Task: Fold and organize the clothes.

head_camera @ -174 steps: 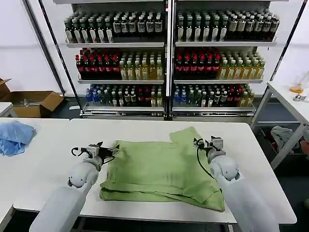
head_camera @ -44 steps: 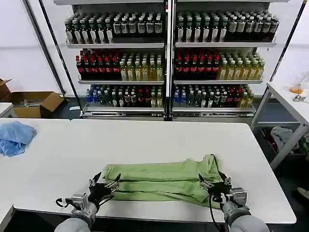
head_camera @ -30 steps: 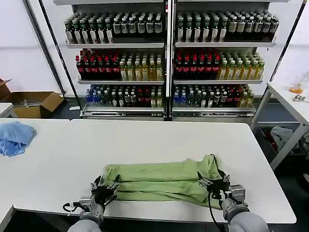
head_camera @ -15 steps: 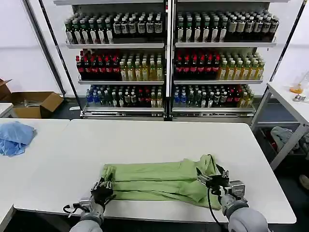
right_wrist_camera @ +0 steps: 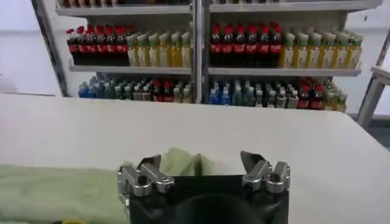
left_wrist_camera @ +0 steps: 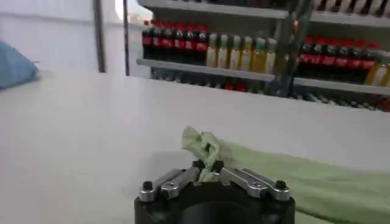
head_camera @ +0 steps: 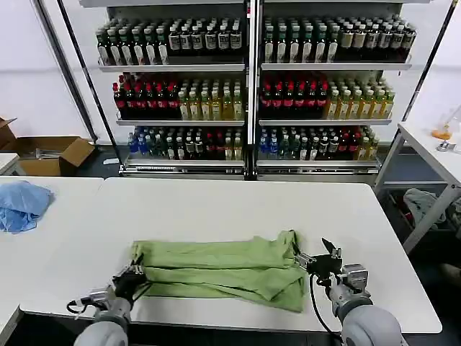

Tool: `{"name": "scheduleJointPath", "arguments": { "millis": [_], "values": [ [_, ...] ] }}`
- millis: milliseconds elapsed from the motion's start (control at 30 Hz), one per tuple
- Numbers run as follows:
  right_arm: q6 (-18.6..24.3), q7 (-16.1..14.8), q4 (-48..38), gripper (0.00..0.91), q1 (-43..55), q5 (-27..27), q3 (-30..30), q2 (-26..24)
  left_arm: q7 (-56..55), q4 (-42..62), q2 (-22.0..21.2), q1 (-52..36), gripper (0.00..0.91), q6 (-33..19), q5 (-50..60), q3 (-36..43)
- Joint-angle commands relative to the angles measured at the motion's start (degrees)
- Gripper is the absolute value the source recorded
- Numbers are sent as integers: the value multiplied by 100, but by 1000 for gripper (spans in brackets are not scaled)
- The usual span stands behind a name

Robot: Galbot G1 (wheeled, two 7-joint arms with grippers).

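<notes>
Shirt (head_camera: 216,267) lay folded in a band. Left gripper (head_camera: 132,276) was clamped on its corner; right gripper (head_camera: 317,262) stood open beside it. Corner tension should be kept while dragged.

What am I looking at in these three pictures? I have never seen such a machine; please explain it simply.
It is a robot with two arms, each ending in a gripper. One picture is taken from its head, looking down at a white table; the other two come from cameras on its wrists. A light green shirt, folded into a long band, lies on the table. The left gripper is shut on the shirt's end. The right gripper is open beside the other end, holding nothing. A blue cloth lies aside. Shelves of bottles stand behind.
</notes>
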Motion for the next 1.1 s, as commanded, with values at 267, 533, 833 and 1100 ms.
{"name": "scheduleJointPath", "arguments": {
  "millis": [267, 533, 833, 1100],
  "values": [
    [-8, -9, 101, 907, 16, -8, -9, -32, 49, 235, 1307, -467, 30, 300, -1393, -1587],
    [-8, -16, 120, 907, 34, -47, -50, -27, 367, -365, 1200, -521, 30, 488, -3430, -1629],
    [-3, -29, 63, 907, 56, -92, -42, -28, 408, -1154, 514, -563, 30, 569, -4666, -829],
    [1, -34, 15, 907, 61, -103, -2, -50, 388, -831, 52, -810, 30, 554, -4413, 22]
  ]
}}
